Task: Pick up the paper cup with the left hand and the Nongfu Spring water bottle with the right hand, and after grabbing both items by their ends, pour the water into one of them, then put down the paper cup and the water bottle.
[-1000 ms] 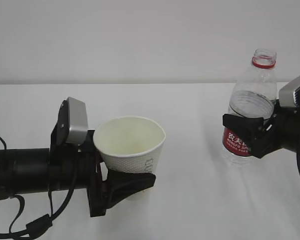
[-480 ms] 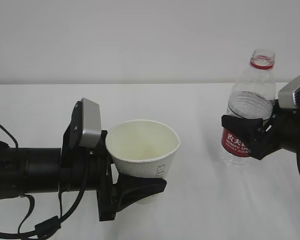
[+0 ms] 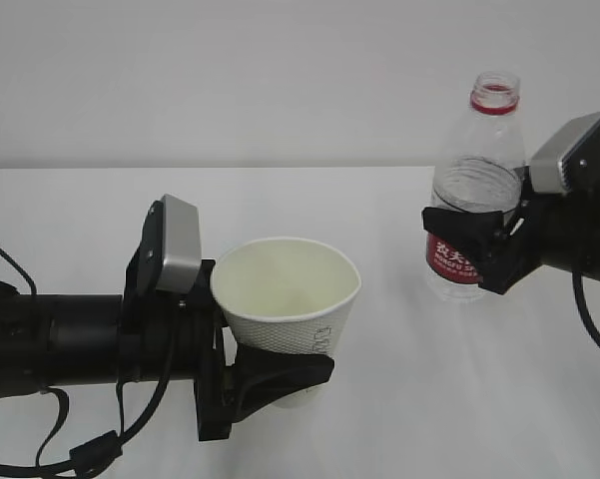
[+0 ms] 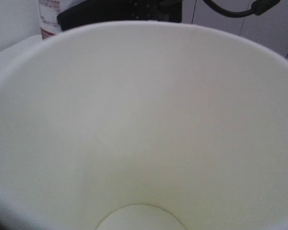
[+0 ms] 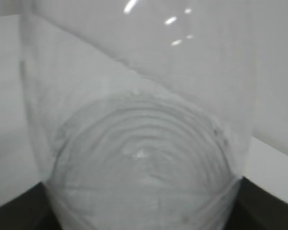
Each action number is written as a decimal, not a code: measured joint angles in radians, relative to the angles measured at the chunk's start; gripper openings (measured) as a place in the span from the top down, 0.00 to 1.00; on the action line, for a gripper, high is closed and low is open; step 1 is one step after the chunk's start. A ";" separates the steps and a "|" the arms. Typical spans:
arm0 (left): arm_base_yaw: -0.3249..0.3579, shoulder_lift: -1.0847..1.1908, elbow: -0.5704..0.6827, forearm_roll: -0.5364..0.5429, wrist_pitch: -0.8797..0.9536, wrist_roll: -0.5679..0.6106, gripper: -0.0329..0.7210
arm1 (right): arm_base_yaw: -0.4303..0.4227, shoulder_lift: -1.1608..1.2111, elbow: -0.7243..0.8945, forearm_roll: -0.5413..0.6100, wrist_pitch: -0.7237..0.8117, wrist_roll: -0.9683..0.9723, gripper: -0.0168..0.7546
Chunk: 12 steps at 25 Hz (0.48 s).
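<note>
the left gripper (image 3: 280, 374) grasps the paper cup (image 3: 286, 299) near its base, upright, above the white table (image 3: 379, 419). the right gripper (image 3: 474, 244) is clenched around the nongfu spring water bottle (image 3: 474, 190) at its red label, lifted and almost upright, well apart from the cup. its mouth has no cap.

Layout: cup left, bottle right

You see the paper cup (image 3: 287, 296) near the table's (image 3: 399, 399) front edge; the Nongfu Spring water bottle (image 3: 474, 190) is held up almost upright toward its right rear.

Both arms reach inward, level: the left gripper (image 3: 270, 371) clamps the paper cup (image 3: 288, 299), the right gripper (image 3: 471, 244) grips the Nongfu Spring water bottle (image 3: 474, 190).
</note>
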 joint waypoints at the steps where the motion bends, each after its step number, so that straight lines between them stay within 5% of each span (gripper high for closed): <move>1: 0.000 0.000 0.000 0.000 -0.003 -0.002 0.22 | 0.021 0.000 -0.012 -0.002 0.017 0.000 0.34; 12: 0.000 0.000 0.000 0.031 -0.024 -0.014 0.23 | 0.223 0.000 -0.180 -0.035 0.166 -0.059 0.34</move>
